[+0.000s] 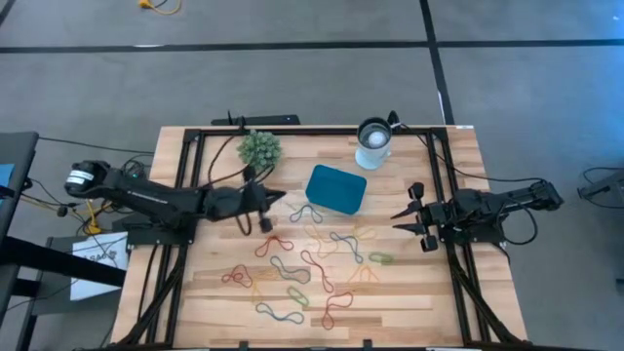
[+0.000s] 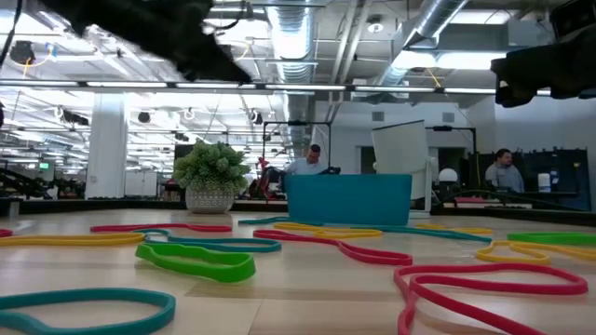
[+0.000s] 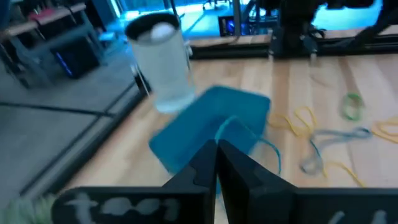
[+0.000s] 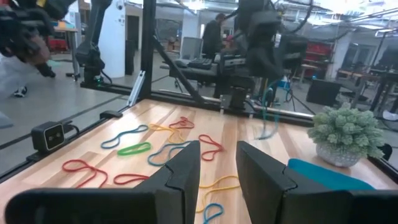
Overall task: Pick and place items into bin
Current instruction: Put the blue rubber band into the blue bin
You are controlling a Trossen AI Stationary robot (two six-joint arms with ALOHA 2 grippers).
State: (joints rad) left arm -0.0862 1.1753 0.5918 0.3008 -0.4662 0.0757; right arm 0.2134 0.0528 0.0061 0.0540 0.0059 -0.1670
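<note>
Pale wooden plank worktop [image 1: 409, 292] in an open, strip-lit workshop (people sit at desks far behind).

Thin floppy rubber-band loops [image 1: 292, 268] in red, blue, green and yellow sprawl over the worktop's middle, at 6 o'clock from the shallow teal-blue rounded-corner plastic tray [image 1: 335, 188]. The left gripper [image 3: 216, 163], at 9 o'clock from the tray, has its jaws clenched on a teal rubber band [image 3: 225, 127] hanging beside the tray's edge. The right gripper [image 4: 217, 163] waits at 3 o'clock, jaws released.
</note>
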